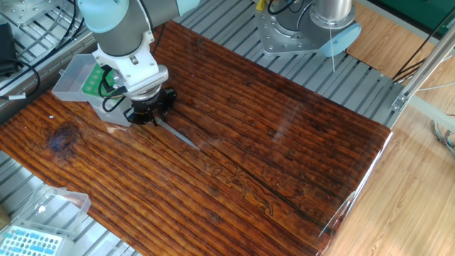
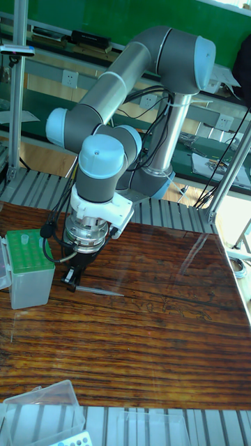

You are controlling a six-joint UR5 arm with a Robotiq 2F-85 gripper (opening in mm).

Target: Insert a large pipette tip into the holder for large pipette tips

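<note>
The large pipette tip is a thin translucent cone lying nearly flat, low over the wooden table, its point toward the table's middle. My gripper points down and is shut on the tip's wide end. In the tall fixed view the gripper holds the large pipette tip just right of the holder. The holder for large pipette tips, a clear box with a green rack, stands directly left of the gripper with its lid hinged open. The same holder is partly hidden by the arm in the fixed view.
A smaller clear box with a light blue rack sits off the table's front left corner, lid open. My own base stands beyond the far edge. The wooden table stretches to the right.
</note>
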